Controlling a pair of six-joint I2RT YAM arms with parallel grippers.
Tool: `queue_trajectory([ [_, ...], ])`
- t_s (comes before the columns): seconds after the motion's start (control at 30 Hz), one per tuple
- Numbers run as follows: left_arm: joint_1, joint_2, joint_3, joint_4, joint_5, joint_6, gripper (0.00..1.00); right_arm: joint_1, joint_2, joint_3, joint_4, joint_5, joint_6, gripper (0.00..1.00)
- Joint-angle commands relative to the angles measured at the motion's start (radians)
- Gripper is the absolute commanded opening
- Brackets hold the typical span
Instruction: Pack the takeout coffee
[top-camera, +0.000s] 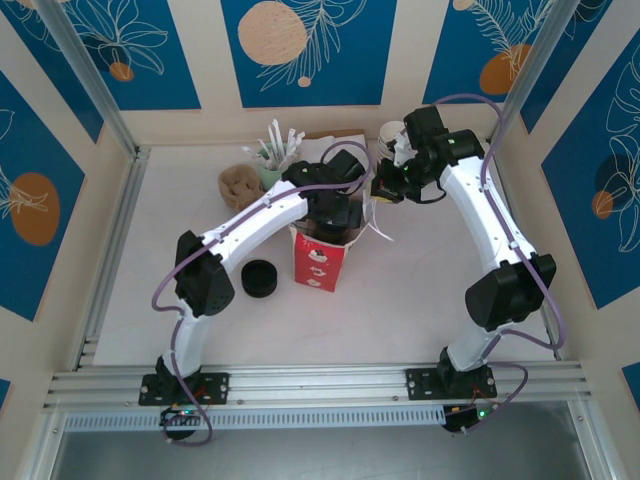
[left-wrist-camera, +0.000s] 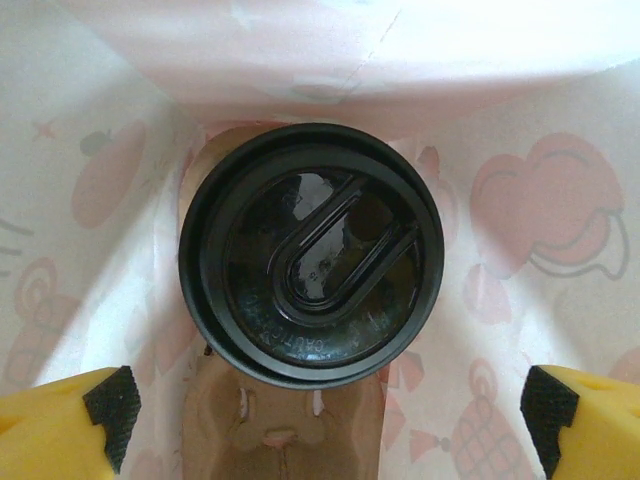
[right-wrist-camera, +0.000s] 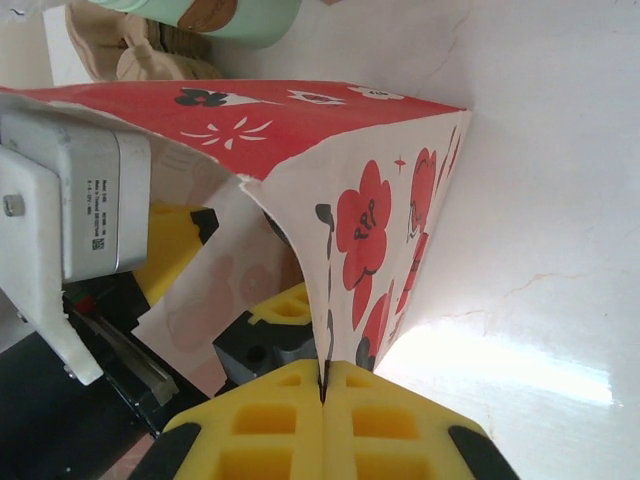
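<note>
Yellow fingers of the right gripper are pinched shut on the red bag rim. The left gripper is held wide over the coffee cup, set inside the bag. The white table is ringed by blue walls.

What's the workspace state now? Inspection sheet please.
surface: white table, bare at the front.
job's things: lidded cup inside the red bag; bag upright mid-table.
clutter: black lid left of the bag; stirrer cup and brown stack at the back.
grippers: left gripper open, inside the bag above the cup; right gripper shut on the bag's rim.
cables: purple cable looping along each arm.
surroundings: blue floral panels, aluminium frame.
</note>
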Motion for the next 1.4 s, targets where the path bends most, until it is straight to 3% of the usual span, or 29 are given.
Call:
queue_trajectory([
  [0.0,0.009,-0.07,0.027,0.0,0.039,-0.019,0.98,0.007,0.01,0.046,-0.075,0.037,-0.048,0.0],
  [0.47,0.009,-0.147,-0.055,0.109,0.154,-0.025,0.83,0.011,0.034,0.125,-0.157,0.075,-0.097,0.0],
  [0.8,0.01,-0.215,-0.046,0.257,0.362,0.025,0.81,-0.001,0.034,0.122,-0.146,0.019,-0.106,0.0],
  [1.1,0.012,-0.413,-0.117,0.296,0.281,0.104,0.81,-0.008,0.002,0.075,-0.083,-0.083,-0.134,0.0],
  [1.37,0.055,-0.499,-0.144,0.268,0.144,0.116,0.82,-0.008,-0.06,-0.033,0.023,-0.226,-0.138,0.0],
])
